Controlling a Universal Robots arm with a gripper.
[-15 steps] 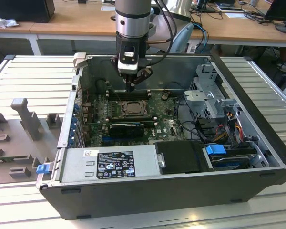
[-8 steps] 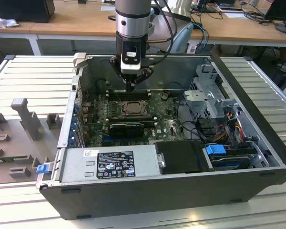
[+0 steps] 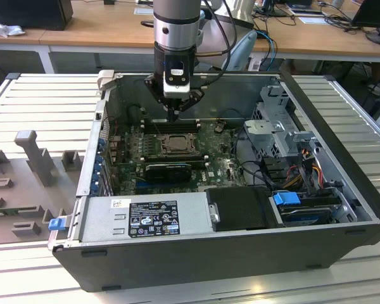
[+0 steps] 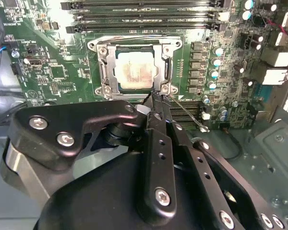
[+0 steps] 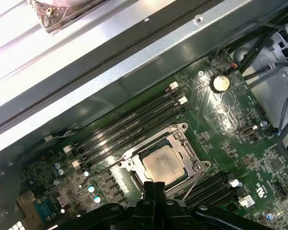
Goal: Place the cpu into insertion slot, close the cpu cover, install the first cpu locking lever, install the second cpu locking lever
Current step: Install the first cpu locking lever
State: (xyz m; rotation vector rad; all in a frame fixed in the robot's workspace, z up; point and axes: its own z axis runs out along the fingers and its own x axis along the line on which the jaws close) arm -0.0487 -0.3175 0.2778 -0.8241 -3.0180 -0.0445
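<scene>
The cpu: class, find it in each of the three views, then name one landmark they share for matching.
Exterior view: the cpu lies mid-board inside the case, close by the gripper.
Second wrist view: the cpu is the pale square framed by the cpu cover.
First wrist view: the cpu lies between the memory slots and the gripper.
Shared landmark: the long black memory slots beside the socket.
</scene>
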